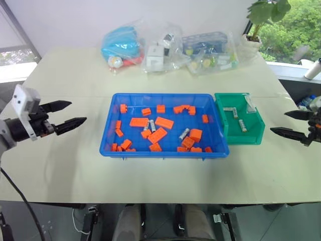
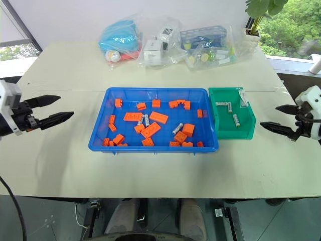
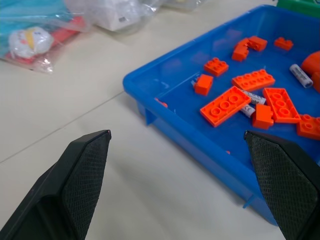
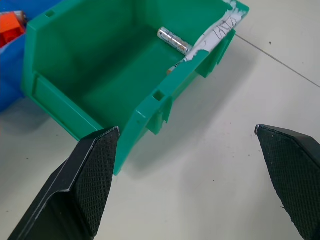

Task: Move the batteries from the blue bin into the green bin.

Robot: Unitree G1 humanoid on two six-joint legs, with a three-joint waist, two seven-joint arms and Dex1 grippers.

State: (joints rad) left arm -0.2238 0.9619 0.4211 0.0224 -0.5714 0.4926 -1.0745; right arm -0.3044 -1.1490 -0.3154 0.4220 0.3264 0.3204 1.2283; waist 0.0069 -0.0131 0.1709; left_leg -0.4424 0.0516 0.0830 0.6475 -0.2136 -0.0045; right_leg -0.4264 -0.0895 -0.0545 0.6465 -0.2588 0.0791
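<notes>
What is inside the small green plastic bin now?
Inside the small green plastic bin lie three silver cylindrical batteries and a white paper label against its wall. What the label covers cannot be seen.

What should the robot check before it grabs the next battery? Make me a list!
1. Left gripper open and empty: ok.
2. Right gripper open and empty: ok.
3. Batteries left in the blue bin, like the battery beside orange bricks: ok.
4. That battery free to pinch: cannot tell, bricks crowd it.
5. Green bin has room: ok.
6. All batteries moved: not ok.
</notes>
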